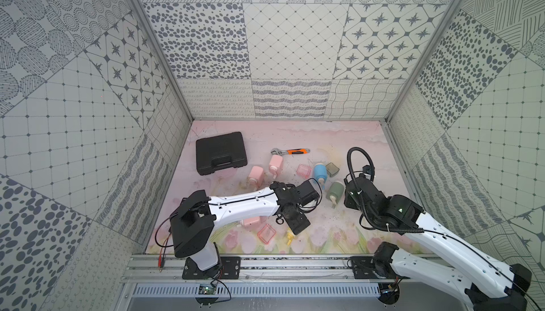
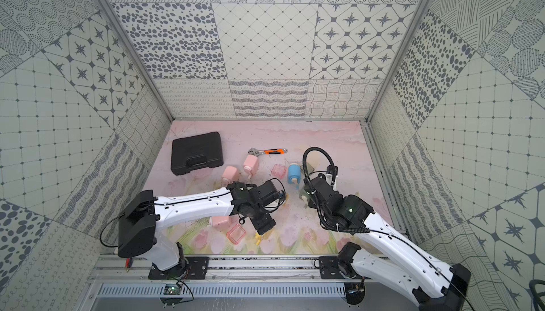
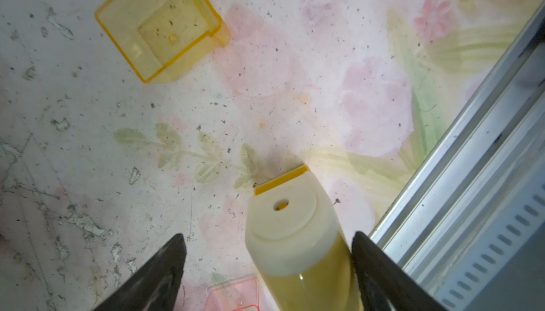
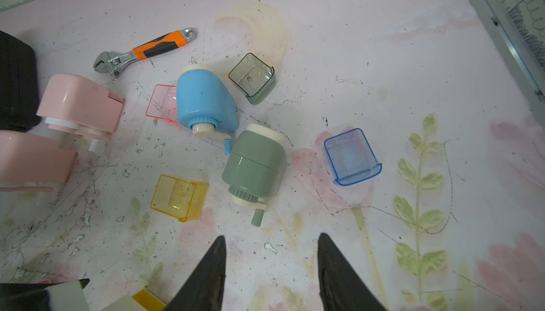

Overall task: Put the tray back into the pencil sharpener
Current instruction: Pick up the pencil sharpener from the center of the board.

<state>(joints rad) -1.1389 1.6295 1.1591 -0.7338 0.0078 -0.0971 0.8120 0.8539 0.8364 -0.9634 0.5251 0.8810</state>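
Clearly, the fingers of the left gripper are spread wide apart. The yellow pencil sharpener is seen between them, close against one finger and free of the other, so it is not clamped. The yellow tray is found outside the sharpener, lying on the flowered mat, well apart from it. The right gripper is opened too, with nothing between its fingers.

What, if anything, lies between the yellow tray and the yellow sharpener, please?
Nothing visible does. Only bare mat separates the yellow tray from the yellow sharpener. The pink tray lies beside the sharpener's body, off that path.
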